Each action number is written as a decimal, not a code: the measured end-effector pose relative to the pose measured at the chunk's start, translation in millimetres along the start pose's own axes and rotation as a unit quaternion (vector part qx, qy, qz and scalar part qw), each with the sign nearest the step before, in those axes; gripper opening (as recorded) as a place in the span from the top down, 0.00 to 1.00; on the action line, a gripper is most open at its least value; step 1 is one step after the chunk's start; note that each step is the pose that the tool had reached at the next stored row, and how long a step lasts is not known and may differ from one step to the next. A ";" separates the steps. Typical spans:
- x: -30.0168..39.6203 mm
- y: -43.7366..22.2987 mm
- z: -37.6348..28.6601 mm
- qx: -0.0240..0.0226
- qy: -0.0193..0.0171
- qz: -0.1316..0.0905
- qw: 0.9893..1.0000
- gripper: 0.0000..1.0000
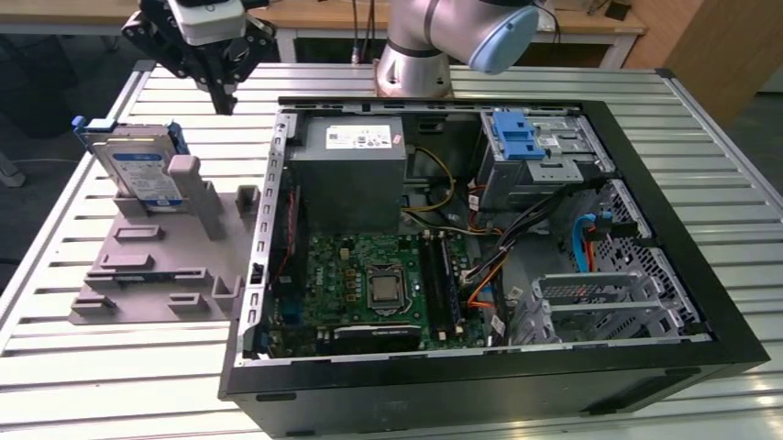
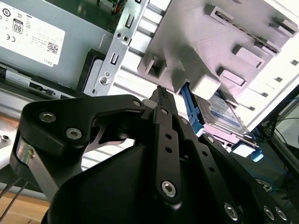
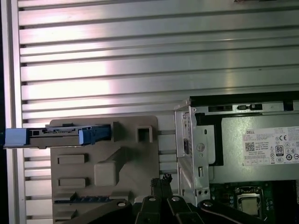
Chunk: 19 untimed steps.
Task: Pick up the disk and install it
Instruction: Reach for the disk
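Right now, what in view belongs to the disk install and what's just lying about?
Job in hand:
disk, upright in the gray holder beside the computer case
gripper, shut, empty, apart from the disk
metal drive cage with blue latch bracket, the likely slot

Just there:
power supply
motherboard
cable bundle
slatted table

Workshop-style lab, I'd say: my slatted aluminium bench (image 1: 123, 367), opened computer case (image 1: 490, 390), wooden desks (image 1: 330, 14) behind.
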<state>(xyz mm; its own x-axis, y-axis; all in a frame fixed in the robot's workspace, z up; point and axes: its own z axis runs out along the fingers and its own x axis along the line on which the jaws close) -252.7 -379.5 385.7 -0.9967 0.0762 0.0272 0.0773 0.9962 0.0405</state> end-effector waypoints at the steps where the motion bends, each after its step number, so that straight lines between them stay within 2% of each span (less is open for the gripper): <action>1: 0.9 0.1 0.1 0.000 0.000 0.000 1.000 0.89; 19: 15.6 3.2 1.9 0.001 0.009 0.000 1.000 0.89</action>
<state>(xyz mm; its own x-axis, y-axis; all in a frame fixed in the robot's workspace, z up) -268.0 -375.1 384.3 -0.9961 0.0763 0.0442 0.0780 0.9962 0.0391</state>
